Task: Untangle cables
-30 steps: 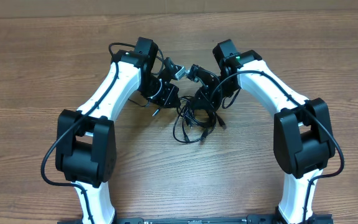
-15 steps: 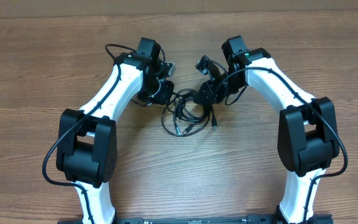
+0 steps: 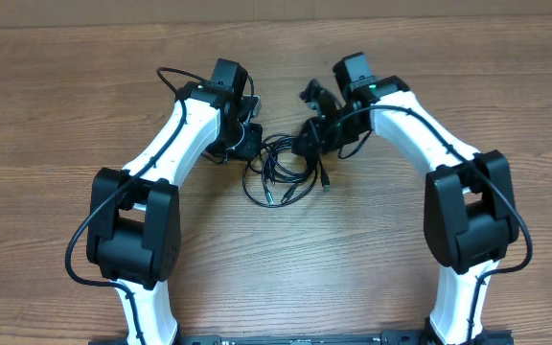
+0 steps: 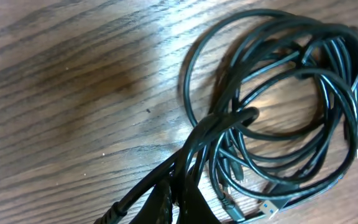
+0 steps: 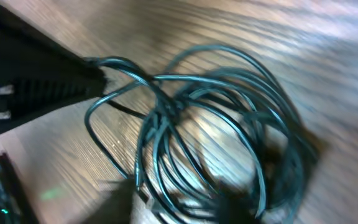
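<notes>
My left jaws are clamping a strand of the cables point(image 4: 210, 127); I am unable to tell whether my right jaws are apart or gripping. The tangle is lying on the surface point(image 3: 65, 96) between both arms.

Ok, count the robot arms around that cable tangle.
2. The left arm reaches in from the left side of the cables; the right arm reaches in from the right. None seems hidden.
</notes>
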You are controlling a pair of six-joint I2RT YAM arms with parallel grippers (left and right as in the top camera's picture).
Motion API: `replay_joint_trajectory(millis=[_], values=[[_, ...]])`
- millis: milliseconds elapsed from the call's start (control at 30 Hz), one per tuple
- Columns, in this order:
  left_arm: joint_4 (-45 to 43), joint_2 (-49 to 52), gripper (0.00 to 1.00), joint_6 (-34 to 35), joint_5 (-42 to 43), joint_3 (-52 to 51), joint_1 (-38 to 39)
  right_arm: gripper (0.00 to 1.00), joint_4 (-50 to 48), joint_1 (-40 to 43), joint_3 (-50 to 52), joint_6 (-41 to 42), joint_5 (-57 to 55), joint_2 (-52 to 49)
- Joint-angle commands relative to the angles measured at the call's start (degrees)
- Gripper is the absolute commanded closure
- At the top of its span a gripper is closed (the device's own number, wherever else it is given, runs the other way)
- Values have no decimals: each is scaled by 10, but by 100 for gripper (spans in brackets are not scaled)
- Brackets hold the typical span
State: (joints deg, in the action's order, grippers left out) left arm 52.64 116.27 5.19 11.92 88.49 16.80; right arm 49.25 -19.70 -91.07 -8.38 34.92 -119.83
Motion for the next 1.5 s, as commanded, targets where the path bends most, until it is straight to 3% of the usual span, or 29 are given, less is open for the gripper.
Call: replay_joint_trajectory(millis=[0,100,233,433,533,767,933,1467], values=[[1,-1,96,-71,54,-3,-3,46,-20,-9,-11,-43,-6,17],[4,-1,96,-123,124,-3,-3,49,-37,-8,-12,-39,-5,17],[13,-1,96,-175,212,-3,-3,68,-28,-8,-11,-90,-6,16],[13,-1,96,-175,222,-3,-4,52,5,-9,-9,-192,-26,6],[12,-1,96,-175,222,-3,-4,60,-10,-9,4,-192,-29,4],[11,-1,96,-175,226,-3,-4,60,-11,-12,11,-204,-14,1],[11,-1,96,-175,226,-3,-4,69,-11,-12,11,-220,-14,1],[11,-1,96,-175,241,-3,-5,69,-13,-19,23,-237,-14,1]])
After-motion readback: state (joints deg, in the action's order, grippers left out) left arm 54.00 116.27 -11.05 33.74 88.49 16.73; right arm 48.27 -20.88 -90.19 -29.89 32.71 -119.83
